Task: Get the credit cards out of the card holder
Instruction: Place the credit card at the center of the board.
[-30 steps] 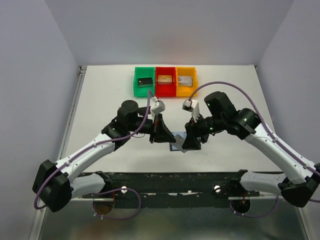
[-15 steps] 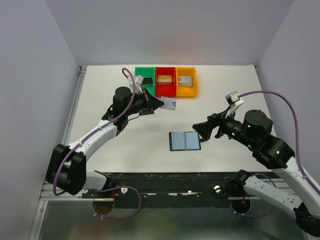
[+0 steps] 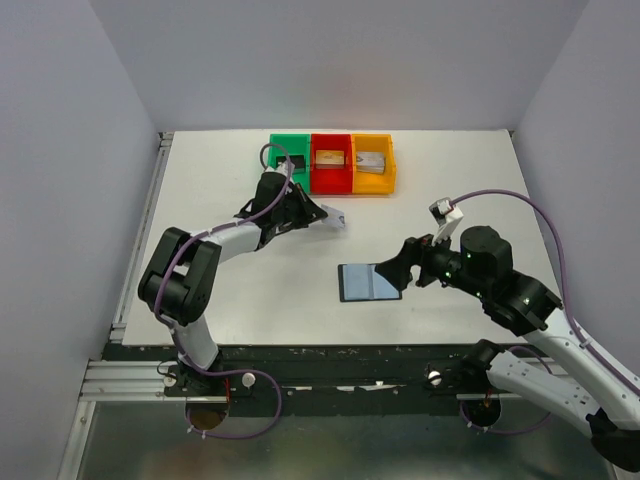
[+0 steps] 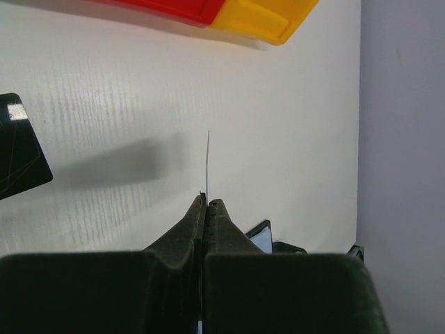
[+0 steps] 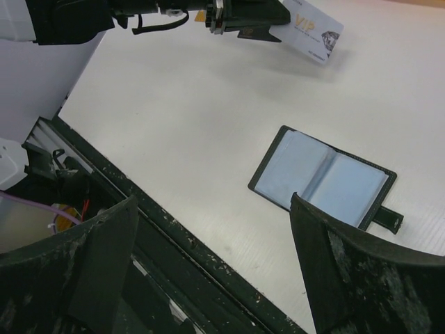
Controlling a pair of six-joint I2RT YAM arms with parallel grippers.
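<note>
The card holder (image 3: 368, 282) lies open and flat on the table, its bluish-grey pockets facing up (image 5: 323, 179). My left gripper (image 3: 312, 212) is shut on a silver-grey credit card (image 3: 336, 220) and holds it above the table, between the holder and the bins. In the left wrist view this card (image 4: 208, 161) shows edge-on, sticking out of the closed jaws (image 4: 207, 202). The right wrist view shows its printed face (image 5: 307, 31). My right gripper (image 3: 391, 272) hovers open just right of the holder, empty (image 5: 213, 197).
Green (image 3: 289, 163), red (image 3: 330, 161) and orange (image 3: 373, 161) bins stand in a row at the back, each with a blocky item inside. A flat black piece (image 4: 17, 153) lies on the table at the left edge of the left wrist view. The dark front rail (image 5: 174, 236) runs below the holder.
My left gripper carried the silver-grey card away from the holder toward the bins. My right gripper opened, let the card go to my left gripper, drew back to the right, then edged closer again.
</note>
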